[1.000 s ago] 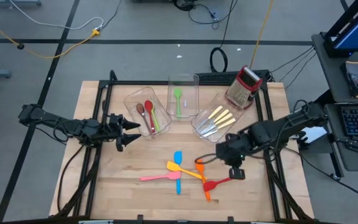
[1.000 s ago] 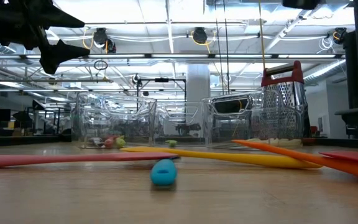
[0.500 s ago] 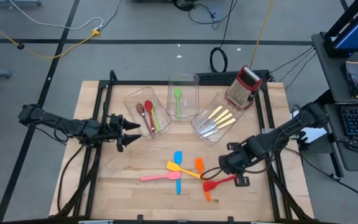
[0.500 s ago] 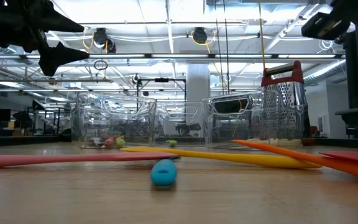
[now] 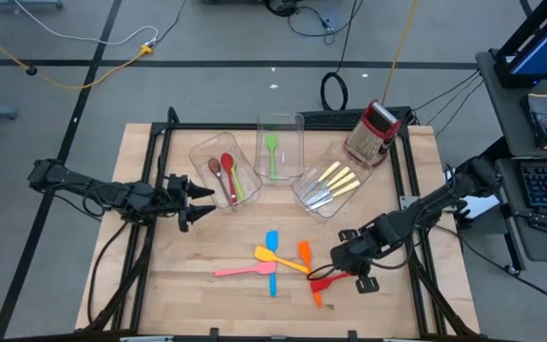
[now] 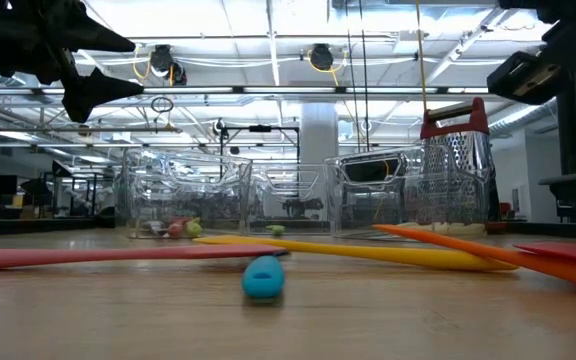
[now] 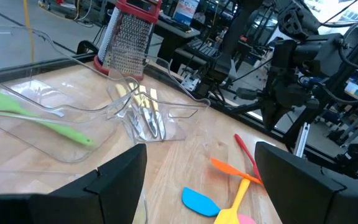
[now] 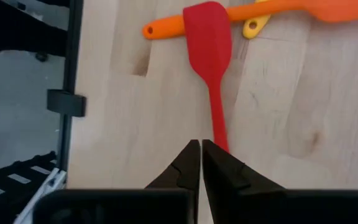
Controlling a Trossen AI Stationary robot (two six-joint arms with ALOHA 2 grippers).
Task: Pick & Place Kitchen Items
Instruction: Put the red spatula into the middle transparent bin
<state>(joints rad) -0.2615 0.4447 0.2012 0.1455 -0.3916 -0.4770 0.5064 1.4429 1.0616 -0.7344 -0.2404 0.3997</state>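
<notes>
Wooden table (image 5: 160, 275) holds the red spatula (image 8: 211, 74), lying just ahead of the right gripper (image 8: 201, 163), whose fingers are pressed together. It should open first, then straddle the handle squarely.

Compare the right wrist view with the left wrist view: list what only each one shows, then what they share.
Only the right wrist view: a close view of the right gripper's shut fingers over the red spatula's handle.
Only the left wrist view: the box grater, the green spatula in a clear bin, the cutlery, the blue spatula, and the open left gripper.
Both: the right gripper, the red spatula, the orange spatula and the wooden table.
</notes>
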